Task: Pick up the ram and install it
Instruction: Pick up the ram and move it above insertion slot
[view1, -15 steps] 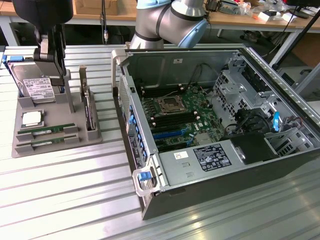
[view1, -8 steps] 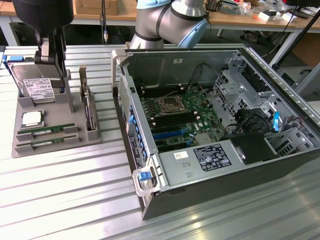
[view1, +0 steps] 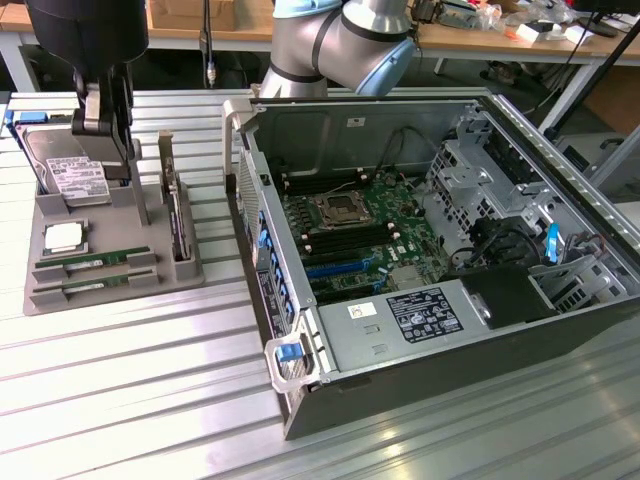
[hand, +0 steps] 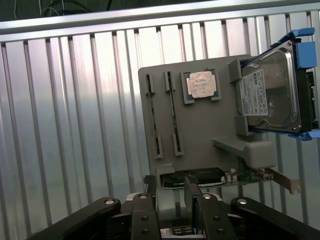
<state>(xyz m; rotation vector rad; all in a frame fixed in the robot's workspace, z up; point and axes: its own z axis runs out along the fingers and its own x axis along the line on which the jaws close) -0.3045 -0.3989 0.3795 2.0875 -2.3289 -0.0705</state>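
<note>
Hovering my claw (hand: 172, 195), half open, I feared a drop clipping the card (hand: 200, 176) just beside it, the ram (hand: 171, 112) well apart.

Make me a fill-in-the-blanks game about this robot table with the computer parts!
The claw hangs above a tray coloured ___.
The tray holds ___ green ram sticks.
The silver CPU chip sits between the ram sticks and the ___.
The open computer case stands on the exterior view's ___ of the tray.
Missing words: gray; two; hard drive; right.
</note>
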